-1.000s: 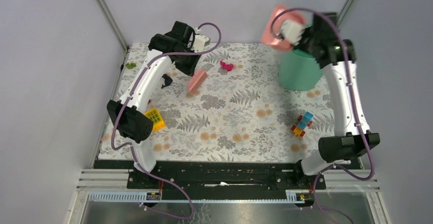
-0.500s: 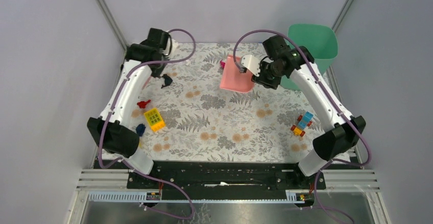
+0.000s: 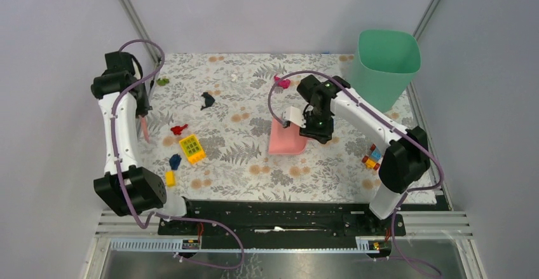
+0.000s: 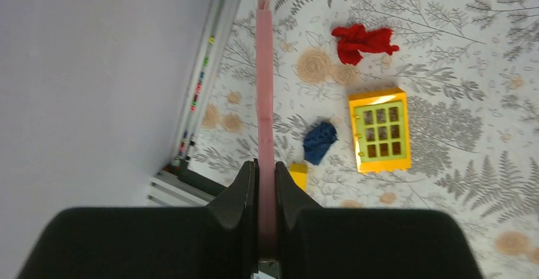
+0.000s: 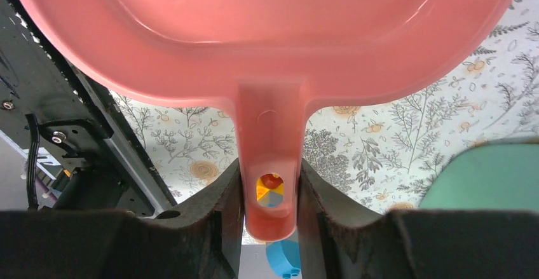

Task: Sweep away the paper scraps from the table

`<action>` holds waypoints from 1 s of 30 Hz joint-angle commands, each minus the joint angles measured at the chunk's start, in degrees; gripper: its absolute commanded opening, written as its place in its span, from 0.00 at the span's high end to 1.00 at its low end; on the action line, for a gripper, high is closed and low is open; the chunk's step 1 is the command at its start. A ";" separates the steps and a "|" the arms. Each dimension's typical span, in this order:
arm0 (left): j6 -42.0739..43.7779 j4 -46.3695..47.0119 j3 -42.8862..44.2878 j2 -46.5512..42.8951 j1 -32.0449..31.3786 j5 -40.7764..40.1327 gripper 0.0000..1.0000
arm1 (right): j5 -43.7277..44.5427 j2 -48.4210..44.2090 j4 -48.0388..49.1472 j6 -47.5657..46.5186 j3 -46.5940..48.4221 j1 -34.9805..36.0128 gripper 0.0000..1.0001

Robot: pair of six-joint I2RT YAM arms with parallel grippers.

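Left claw (image 4: 266, 172) grips thin pink sweeper blade (image 4: 265, 88); right claw (image 5: 270, 193) grips pink plastic dustpan (image 5: 267, 31) handle. Red crumpled paper scrap (image 4: 363, 40), dark-blue crumpled paper scrap (image 4: 320, 142) just beside yellow studded brick (image 4: 380, 129) on leaf-patterned counter (image 4: 477, 101). Sweep low, skirting brick.

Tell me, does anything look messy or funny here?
Yes. A yellow brick sits on the left, close to the red scrap and the blue scrap; a toy amid litter looks out of place.
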 commanded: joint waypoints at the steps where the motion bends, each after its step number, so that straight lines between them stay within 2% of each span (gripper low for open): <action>1: -5.43 1.47 -2.81 -3.38 3.76 8.23 1.00 | 0.42 2.45 -1.72 1.05 1.54 0.66 1.00; 5: -7.50 1.14 -5.75 -4.32 7.87 14.76 1.00 | -0.05 4.06 -2.05 1.91 2.86 0.66 1.00; 13: -9.20 -0.44 -12.79 -6.72 11.92 20.90 1.00 | -0.86 4.72 -2.08 3.41 1.97 0.71 1.00; 19: -9.14 -0.10 -13.52 -4.51 12.58 21.31 1.00 | -2.35 5.03 -1.32 5.53 0.85 0.64 1.00; 23: -7.38 1.72 -13.32 -1.35 12.55 17.82 1.00 | -2.18 4.56 -0.49 6.10 -0.08 0.65 1.00; 30: -4.72 6.47 -9.28 4.18 12.49 16.77 1.00 | -1.71 4.36 0.60 7.86 -0.46 0.70 1.00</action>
